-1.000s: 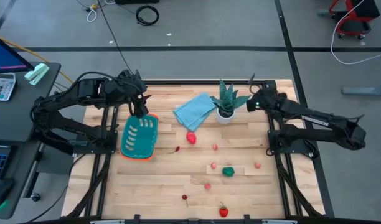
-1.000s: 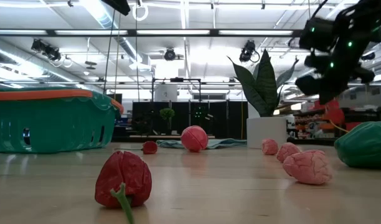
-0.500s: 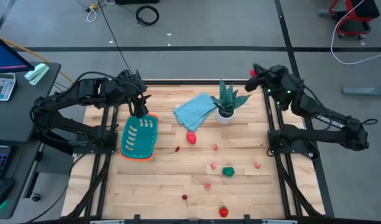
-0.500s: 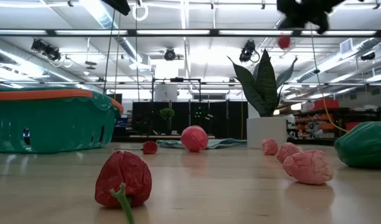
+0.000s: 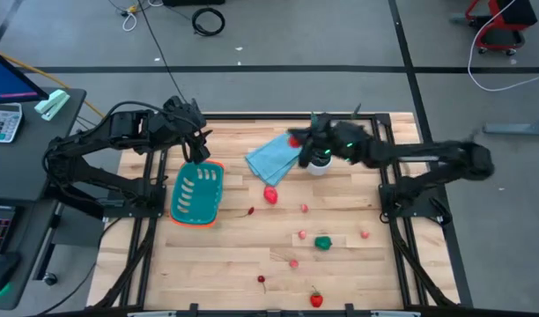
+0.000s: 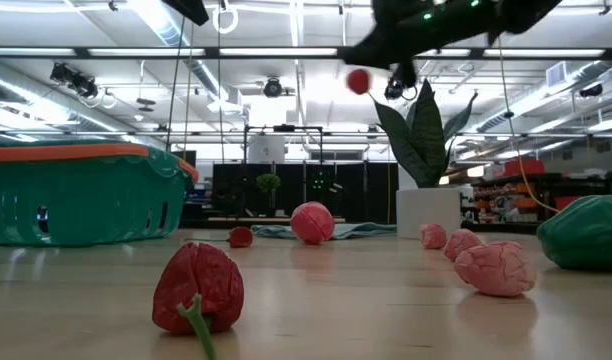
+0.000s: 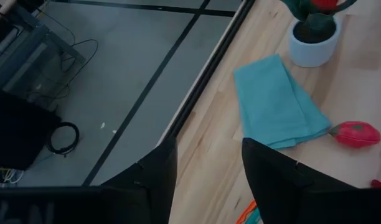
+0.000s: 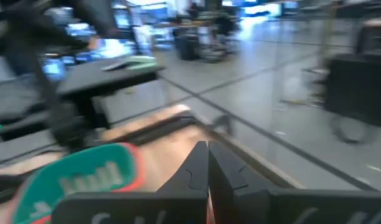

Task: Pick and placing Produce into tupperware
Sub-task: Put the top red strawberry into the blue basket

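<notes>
The tupperware [image 5: 197, 194], teal with an orange rim, lies on the table's left part. My left gripper [image 7: 206, 180] hovers half open high above the table, just beyond its far end. My right gripper [image 5: 298, 139] is high above the blue cloth [image 5: 274, 157], left of the potted plant [image 5: 321, 145], shut on a small round red piece of produce [image 6: 358, 80]. Other produce lies on the wood: a big red piece [image 5: 270, 195], a green one [image 5: 323, 241], several small pink and red ones such as one [image 5: 301, 235] and a strawberry [image 5: 316, 299]. My right gripper holds the small red piece [image 6: 358, 80] pinched at the ends of its two fingers [image 8: 200, 163]. The piece shows just below the dark fingers in the low view, lifted clear, high above the table. The blur hides which side of it the fingers are on.
The plant in its white pot [image 7: 312, 43] stands close to the right arm's forearm. The folded cloth [image 7: 277, 102] lies between the plant and the tupperware. A desk with a calculator [image 5: 1, 121] stands beyond the table's left edge.
My right gripper has risen from beside the plant with the red piece, then swung fast toward the table's left, passing over the plant to above the cloth. The left arm has kept still.
</notes>
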Robot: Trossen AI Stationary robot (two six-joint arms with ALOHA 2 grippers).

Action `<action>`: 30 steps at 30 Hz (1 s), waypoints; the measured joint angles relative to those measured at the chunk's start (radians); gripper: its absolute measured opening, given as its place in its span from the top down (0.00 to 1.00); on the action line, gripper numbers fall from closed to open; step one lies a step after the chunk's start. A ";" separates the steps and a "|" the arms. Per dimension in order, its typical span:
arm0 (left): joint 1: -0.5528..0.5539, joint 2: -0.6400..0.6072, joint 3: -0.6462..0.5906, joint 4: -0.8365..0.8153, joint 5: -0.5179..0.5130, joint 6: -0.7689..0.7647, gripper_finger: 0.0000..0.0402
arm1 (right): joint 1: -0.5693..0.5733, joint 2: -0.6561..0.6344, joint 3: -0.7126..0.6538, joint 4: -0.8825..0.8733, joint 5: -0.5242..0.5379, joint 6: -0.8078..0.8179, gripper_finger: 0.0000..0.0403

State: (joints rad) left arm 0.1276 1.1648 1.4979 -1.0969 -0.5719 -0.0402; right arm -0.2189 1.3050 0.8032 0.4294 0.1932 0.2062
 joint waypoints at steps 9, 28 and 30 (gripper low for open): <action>0.000 0.000 0.000 0.000 -0.003 0.009 0.53 | 0.097 0.328 0.188 0.184 -0.105 -0.020 1.00; 0.041 -0.113 0.002 -0.001 -0.255 0.059 0.50 | 0.170 0.839 0.833 -0.063 -0.222 -0.110 1.00; 0.052 -0.127 0.002 -0.002 -0.256 0.051 0.50 | 0.170 0.889 0.889 -0.051 -0.251 -0.106 1.00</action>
State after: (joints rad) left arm 0.1794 1.0375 1.4994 -1.0990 -0.8278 0.0113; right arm -0.0486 2.1936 1.6921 0.3788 -0.0579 0.1005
